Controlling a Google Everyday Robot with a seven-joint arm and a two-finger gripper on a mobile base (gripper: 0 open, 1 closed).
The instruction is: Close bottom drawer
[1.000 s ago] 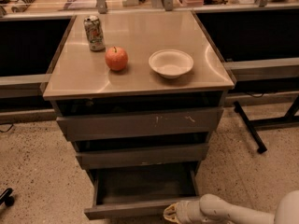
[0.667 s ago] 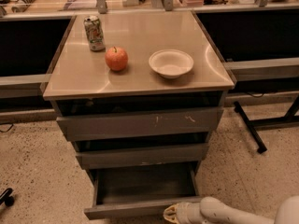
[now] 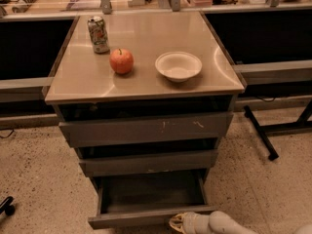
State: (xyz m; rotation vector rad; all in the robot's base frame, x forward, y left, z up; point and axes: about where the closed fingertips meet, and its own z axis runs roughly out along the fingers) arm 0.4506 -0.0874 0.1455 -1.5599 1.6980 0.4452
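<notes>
The bottom drawer (image 3: 146,217) is the narrowest of three grey metal drawers in the cabinet. It stands pulled well out, its shallow empty tray (image 3: 151,193) showing. My gripper (image 3: 178,222) is at the bottom edge of the camera view, right against the right part of the drawer's front strip, at the end of my white arm (image 3: 224,224). The mid-width drawer (image 3: 148,162) and the widest drawer (image 3: 146,129), with pale scratch marks, sit above it, both slightly out.
The cabinet top (image 3: 146,77) carries a soda can (image 3: 98,34), a red apple (image 3: 121,61) and a white bowl (image 3: 178,66). Dark benches stand on both sides. A black table leg (image 3: 261,133) crosses the speckled floor at right.
My gripper and arm have shifted slightly left along the drawer's front strip. The drawer looks as far out as before.
</notes>
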